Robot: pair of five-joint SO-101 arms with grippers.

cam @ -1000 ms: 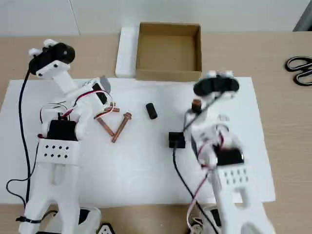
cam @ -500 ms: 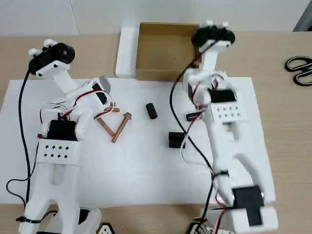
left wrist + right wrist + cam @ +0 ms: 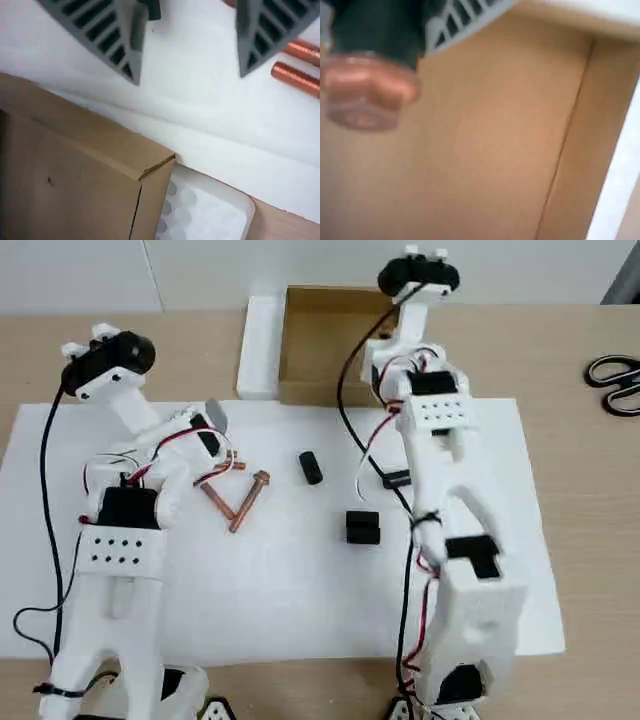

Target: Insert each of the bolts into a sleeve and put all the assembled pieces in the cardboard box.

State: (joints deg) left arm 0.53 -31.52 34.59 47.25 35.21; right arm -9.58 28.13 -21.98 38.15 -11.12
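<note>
My right gripper (image 3: 375, 30) is shut on an assembled piece (image 3: 370, 75), a black sleeve with a copper bolt head sticking out. It hangs over the floor of the cardboard box (image 3: 485, 150). In the high view the right arm stretches to the box (image 3: 320, 340) at the back. My left gripper (image 3: 190, 77) is open just above the white mat beside loose copper bolts (image 3: 295, 77). Three bolts (image 3: 246, 500) lie on the mat next to the left gripper (image 3: 213, 426). A loose black sleeve (image 3: 311, 467) lies mid-mat.
A black block (image 3: 362, 527) sits on the white mat (image 3: 280, 580) by the right arm. A white foam block (image 3: 260, 345) stands against the box's left side. Scissors (image 3: 615, 380) lie at the far right on the wooden table.
The right arm has swung from the mat out to the back and now holds the assembled piece over the box. The left arm has kept still.
</note>
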